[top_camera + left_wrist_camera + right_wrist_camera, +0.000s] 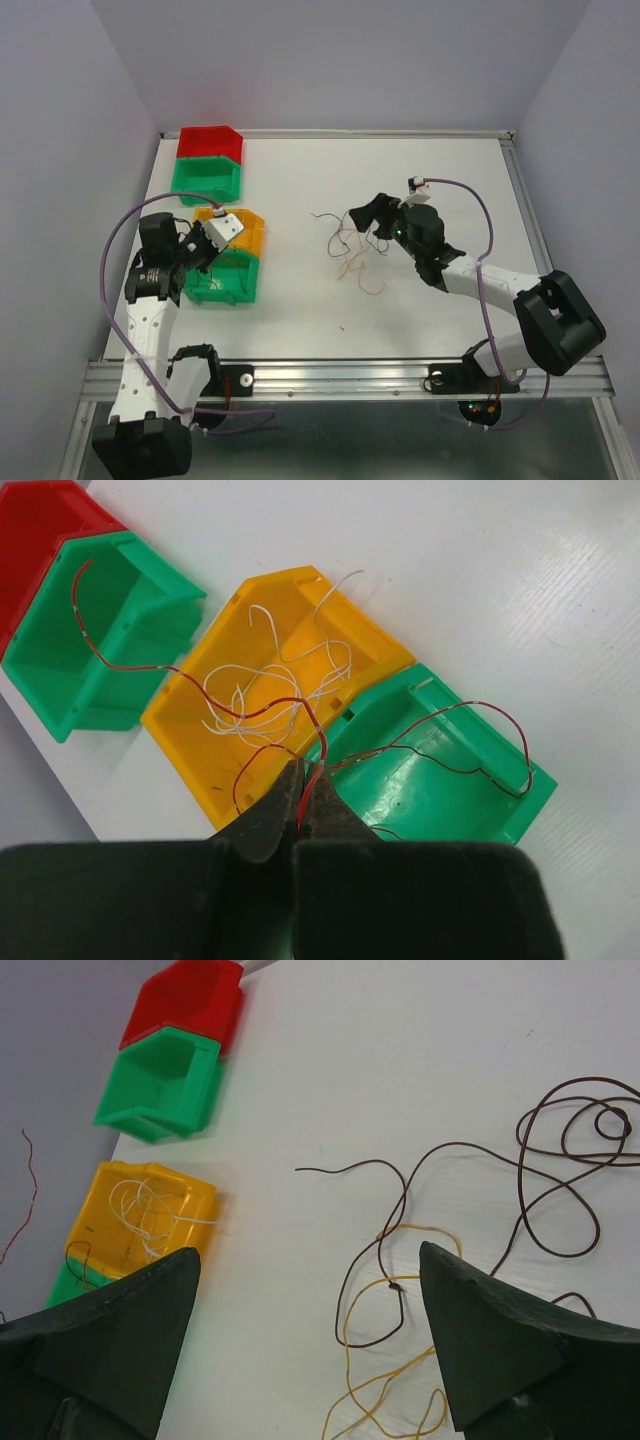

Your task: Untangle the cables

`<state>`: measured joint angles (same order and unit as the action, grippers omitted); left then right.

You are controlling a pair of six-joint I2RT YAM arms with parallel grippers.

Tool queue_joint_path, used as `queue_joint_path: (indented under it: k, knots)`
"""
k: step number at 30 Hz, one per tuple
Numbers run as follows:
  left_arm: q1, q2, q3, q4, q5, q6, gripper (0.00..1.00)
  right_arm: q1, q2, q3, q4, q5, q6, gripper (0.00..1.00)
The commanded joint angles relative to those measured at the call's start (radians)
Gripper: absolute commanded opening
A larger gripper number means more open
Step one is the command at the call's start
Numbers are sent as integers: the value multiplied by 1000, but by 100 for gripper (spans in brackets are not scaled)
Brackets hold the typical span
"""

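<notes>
My left gripper [303, 770] is shut on a thin red cable [130, 666], which trails up and left over the yellow bin [190, 750] to the far green bin [60, 670]. White cables [270, 695] lie curled in the yellow bin. A dark red cable [470, 705] lies across the near green bin [520, 805]. My right gripper [308, 1252] stands open above the table, with a brown cable [560, 1160] and a yellow cable [370, 1360] loosely tangled beneath it. In the top view this tangle [350, 255] lies mid-table below the right gripper [372, 222].
A red bin [210, 142] and a green bin [205, 180] stand stacked at the back left. The yellow bin [250, 235] and another green bin [245, 285] sit beside the left arm. Purple arm cables [110, 250] loop by each arm.
</notes>
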<state>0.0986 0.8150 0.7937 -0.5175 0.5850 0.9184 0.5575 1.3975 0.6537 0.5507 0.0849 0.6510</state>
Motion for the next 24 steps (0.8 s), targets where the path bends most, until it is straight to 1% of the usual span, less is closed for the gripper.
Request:
queue_joint_path:
  k: [1,3,4,7,8,10,12,13,15,16,17,18,19,24]
  knots:
    - [1,-34,-50,71,6,48,0,4,-12,-3,51,-20,2,95]
    - [1,-59,-80,68,19,109,0,2,-11,-3,51,-24,4,95]
    - [0,-62,-86,39,25,193,0,2,-11,-3,52,-25,6,95]
    - [0,-68,-97,4,26,302,0,2,-9,-2,52,-27,6,95]
    - [0,-66,-96,2,24,356,0,2,-8,-2,52,-27,7,95]
    - [0,-53,-85,-3,24,404,0,2,-3,0,52,-27,7,95]
    - [1,-27,-65,-28,27,511,0,2,0,0,52,-28,9,95]
    - [0,-16,-57,-65,29,546,0,4,3,0,54,-30,9,95]
    - [0,21,-22,-125,39,670,0,4,3,1,52,-28,9,95]
    - [0,36,-7,-209,39,712,0,2,3,1,54,-30,9,95]
    - [1,55,11,-266,38,776,0,2,3,1,52,-28,9,95]
    - [1,91,39,-320,21,888,0,2,3,1,54,-30,9,95]
    - [1,108,51,-399,10,931,0,2,3,1,52,-30,7,95]
    - [0,193,99,-512,-62,1056,0,2,5,3,51,-28,7,95]
